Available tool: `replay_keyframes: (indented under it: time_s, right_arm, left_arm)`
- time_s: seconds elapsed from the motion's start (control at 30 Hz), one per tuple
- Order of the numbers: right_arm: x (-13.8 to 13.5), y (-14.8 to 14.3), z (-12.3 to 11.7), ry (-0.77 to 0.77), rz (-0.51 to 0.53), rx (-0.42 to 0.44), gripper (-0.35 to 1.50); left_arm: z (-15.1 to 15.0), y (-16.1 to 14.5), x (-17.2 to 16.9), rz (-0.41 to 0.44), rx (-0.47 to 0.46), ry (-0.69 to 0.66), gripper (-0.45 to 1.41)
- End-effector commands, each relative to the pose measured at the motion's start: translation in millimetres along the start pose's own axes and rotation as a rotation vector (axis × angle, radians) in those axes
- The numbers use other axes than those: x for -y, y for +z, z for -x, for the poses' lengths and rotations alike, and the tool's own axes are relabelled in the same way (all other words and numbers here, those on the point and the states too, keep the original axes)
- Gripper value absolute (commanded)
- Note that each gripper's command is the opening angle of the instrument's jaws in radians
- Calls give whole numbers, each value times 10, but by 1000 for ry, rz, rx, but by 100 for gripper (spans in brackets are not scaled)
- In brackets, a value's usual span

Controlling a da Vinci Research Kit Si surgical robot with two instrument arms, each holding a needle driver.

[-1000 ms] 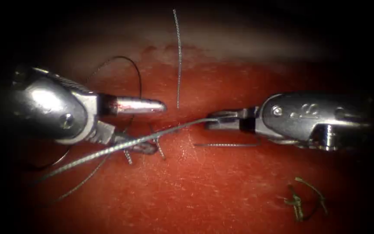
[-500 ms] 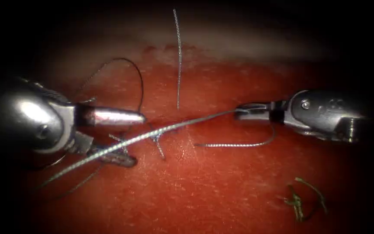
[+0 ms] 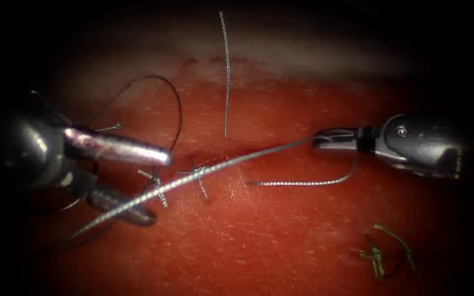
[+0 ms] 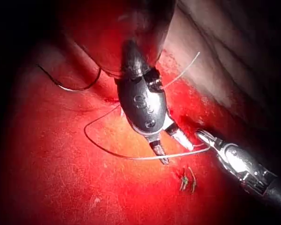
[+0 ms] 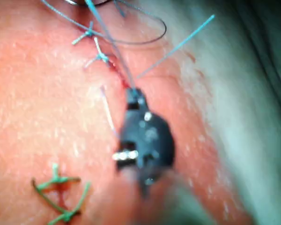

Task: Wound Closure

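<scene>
A: What is at the left edge of the endoscope view?

B: The left arm's tool [image 3: 133, 186]. Its two jaws stand spread apart, one above the other, and the taut thread [image 3: 220, 167] runs between them. I cannot see that they pinch it, so I say this tool holds nothing.

A: And the needle?

B: The dark curved needle [image 3: 165, 96] lies in the lower left on the tissue [image 3: 259, 241], free of both tools. I cannot tell if its tip is in the tissue. It is at the left of the knots.

A: In the middle?

B: Two tied stitches [image 3: 198, 178] with short ends sit on the cut. One loose thread piece [image 3: 226, 71] goes up from there, almost vertical.

A: And on the right?

B: The right arm's tool [image 3: 333, 140] has its jaws clenched on the thread end; a short tail [image 3: 303, 182] hangs below them. In the lower right lie green cut ends of thread [image 3: 382, 252]. I can read no writing on the tools.
</scene>
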Motion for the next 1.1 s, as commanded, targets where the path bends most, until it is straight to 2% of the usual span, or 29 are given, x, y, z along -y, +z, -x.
replay_keyframes:
  time_s: [0.03,0.23,0.4,0.7,0.77,0.8,1.1]
  right_arm:
    - [2,8,4,0,-2,-1,-35]
    - [2,8,4,6,-2,0,-35]
    - [1,7,5,12,1,0,-35]
    - [1,9,6,17,2,0,-35]
    - [2,10,6,23,3,0,-35]
    - [2,10,6,23,6,0,-35]
    - [5,12,5,29,3,0,-35]
  left_arm:
    - [7,6,-4,1,-2,2,42]
    - [8,3,-4,34,-5,15,22]
    - [8,-5,-5,48,-17,28,36]
    - [9,-3,-5,57,-25,41,28]
    - [9,-3,-6,61,-27,42,-18]
    - [10,-3,-7,61,-28,43,-35]
    - [20,3,-7,51,-45,34,-35]
